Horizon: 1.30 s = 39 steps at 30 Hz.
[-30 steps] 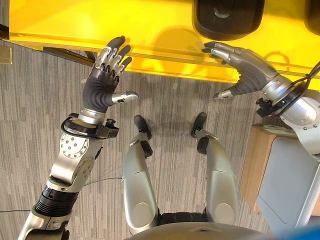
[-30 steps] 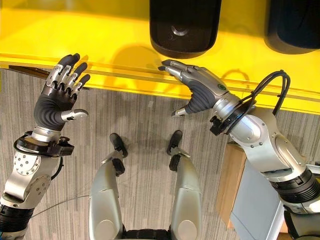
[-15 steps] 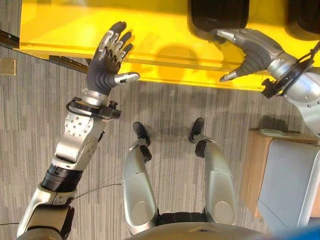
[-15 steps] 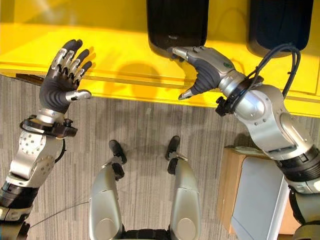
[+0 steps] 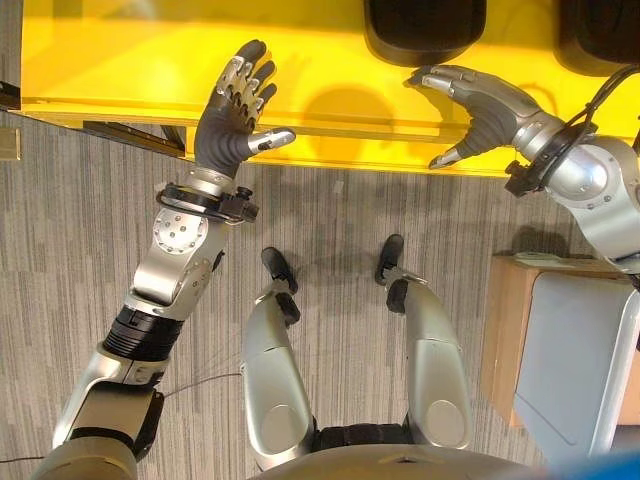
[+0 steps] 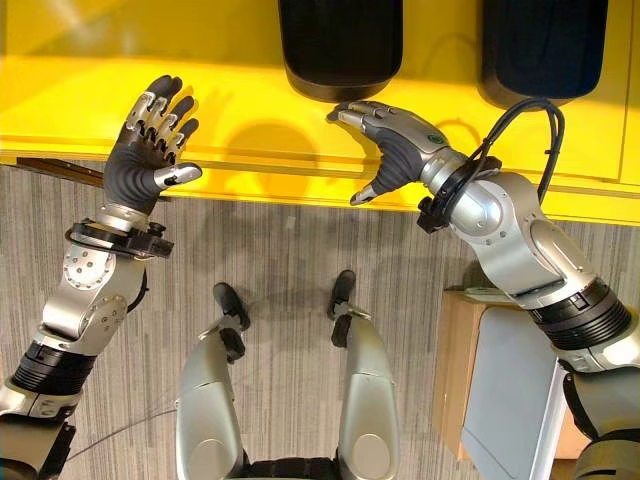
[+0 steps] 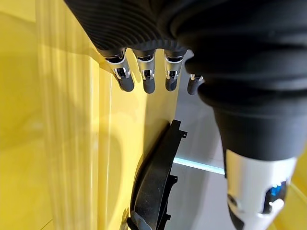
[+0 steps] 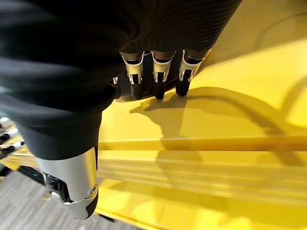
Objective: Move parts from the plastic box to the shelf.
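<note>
- A grey striped carpet floor (image 5: 80,260) runs under a bright yellow shelf (image 5: 130,60) that crosses the top of both eye views.
- Two black parts sit on the shelf: one black part (image 6: 340,45) near the middle, and a second black part (image 6: 545,45) well to its right.
- A light wooden cabinet (image 5: 510,320) with a pale grey panel stands on the floor at the robot's right.
- The left arm reaches up from the lower left, its forearm raised toward the front edge of the shelf.
- The left hand (image 5: 235,115) is upright over that edge with its palm turned inward, fingers spread and straight, thumb pointing out to the right; it holds nothing.
- In the left wrist view the left hand's dark fingertips (image 7: 126,82) hang over the yellow surface, not touching it so far as can be told, and a thin black bracket-like piece (image 7: 156,182) shows past the shelf's edge.
- The right arm comes in from the right side, bent at the elbow, its wrist level with the shelf's front lip.
- The right hand (image 6: 395,150) lies palm down over the shelf, fingers extended toward the middle black part and stopping just short of its near edge, thumb angled down past the lip; it grips nothing.
- In the right wrist view the right hand's fingertips (image 8: 158,88) hover close above the yellow surface, with their shadow right beneath.
</note>
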Tool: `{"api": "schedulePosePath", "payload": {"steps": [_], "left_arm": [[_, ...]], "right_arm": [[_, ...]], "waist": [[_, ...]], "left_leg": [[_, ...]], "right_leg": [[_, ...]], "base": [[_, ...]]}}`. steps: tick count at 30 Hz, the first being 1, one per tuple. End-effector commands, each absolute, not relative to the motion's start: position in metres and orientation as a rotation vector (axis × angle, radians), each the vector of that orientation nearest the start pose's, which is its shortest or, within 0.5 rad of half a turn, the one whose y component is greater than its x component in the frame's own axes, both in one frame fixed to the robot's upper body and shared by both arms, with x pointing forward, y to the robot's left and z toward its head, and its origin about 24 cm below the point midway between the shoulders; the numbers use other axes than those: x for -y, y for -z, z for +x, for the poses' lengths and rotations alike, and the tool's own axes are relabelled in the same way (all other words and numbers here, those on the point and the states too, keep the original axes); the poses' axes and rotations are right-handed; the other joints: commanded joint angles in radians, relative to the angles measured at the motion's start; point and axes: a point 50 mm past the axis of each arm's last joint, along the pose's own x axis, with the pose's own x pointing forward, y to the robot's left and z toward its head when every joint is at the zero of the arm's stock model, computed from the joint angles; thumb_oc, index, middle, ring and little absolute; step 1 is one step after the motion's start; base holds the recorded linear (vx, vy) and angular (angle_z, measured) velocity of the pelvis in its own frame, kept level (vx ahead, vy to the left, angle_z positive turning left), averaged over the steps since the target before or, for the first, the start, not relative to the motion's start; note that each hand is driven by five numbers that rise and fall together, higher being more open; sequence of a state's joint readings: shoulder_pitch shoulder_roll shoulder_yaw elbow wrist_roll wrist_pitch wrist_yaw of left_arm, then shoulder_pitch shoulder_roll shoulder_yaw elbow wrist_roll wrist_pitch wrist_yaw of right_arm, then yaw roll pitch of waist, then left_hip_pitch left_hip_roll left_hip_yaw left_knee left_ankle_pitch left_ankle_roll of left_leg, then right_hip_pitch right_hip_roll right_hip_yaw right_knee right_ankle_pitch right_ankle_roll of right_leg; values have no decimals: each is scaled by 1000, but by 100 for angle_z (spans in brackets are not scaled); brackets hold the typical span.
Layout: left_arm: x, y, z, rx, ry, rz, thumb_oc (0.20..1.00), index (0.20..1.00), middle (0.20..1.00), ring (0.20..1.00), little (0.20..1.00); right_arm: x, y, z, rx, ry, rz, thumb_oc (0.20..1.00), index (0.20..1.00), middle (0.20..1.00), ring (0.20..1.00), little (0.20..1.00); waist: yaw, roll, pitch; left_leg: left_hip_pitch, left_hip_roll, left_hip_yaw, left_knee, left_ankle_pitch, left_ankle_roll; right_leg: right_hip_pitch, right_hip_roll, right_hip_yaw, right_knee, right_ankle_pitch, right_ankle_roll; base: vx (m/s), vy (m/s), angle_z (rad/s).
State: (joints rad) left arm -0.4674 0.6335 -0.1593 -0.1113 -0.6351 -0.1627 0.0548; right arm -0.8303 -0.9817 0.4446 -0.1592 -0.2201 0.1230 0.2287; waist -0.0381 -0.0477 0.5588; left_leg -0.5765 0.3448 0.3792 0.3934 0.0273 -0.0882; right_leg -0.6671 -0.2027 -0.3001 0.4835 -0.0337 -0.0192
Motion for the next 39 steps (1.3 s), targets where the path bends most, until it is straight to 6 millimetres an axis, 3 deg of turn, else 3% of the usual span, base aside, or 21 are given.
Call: {"api": "schedulePosePath", "payload": {"steps": [1,14,26,32,39], "left_arm": [[-171,-226,295,667,287,9,1000,1000,1000,1000,1000],[-168,-220,293,678,282,2,1000,1000,1000,1000,1000],[-169,-216,295,663,271,-19,1000,1000,1000,1000,1000],[-177,-199,261,667,327,-14,1000,1000,1000,1000,1000],[-178,-203,253,653,353,-23,1000,1000,1000,1000,1000]], "right_arm": [[141,-303,301,722,-310,-1353,1000,1000,1000,1000,1000],[131,-295,294,745,-386,-1360,1000,1000,1000,1000,1000],[124,-307,292,805,-385,-1354,1000,1000,1000,1000,1000],[130,-306,285,777,-310,-1363,1000,1000,1000,1000,1000],[134,-313,284,751,-302,-1350,1000,1000,1000,1000,1000]], "waist": [[14,-14,-39],[11,-7,-39],[22,-1,-39],[65,12,-39],[83,15,-39]], "left_leg": [[26,36,7,-33,-38,-92],[51,26,14,-42,-44,-87],[110,25,17,-41,-46,-74],[128,11,10,-61,-35,-59],[162,4,8,-67,-37,-51]], "right_leg": [[-5,-15,-19,74,-113,118],[15,-14,-13,70,-121,117],[70,-13,-10,81,-134,111],[101,-21,-42,69,-132,103],[140,-21,-52,74,-146,103]], "base": [[0,0,0],[-1,3,0],[-4,15,-1],[-17,-23,-2],[28,-2,8]]}}
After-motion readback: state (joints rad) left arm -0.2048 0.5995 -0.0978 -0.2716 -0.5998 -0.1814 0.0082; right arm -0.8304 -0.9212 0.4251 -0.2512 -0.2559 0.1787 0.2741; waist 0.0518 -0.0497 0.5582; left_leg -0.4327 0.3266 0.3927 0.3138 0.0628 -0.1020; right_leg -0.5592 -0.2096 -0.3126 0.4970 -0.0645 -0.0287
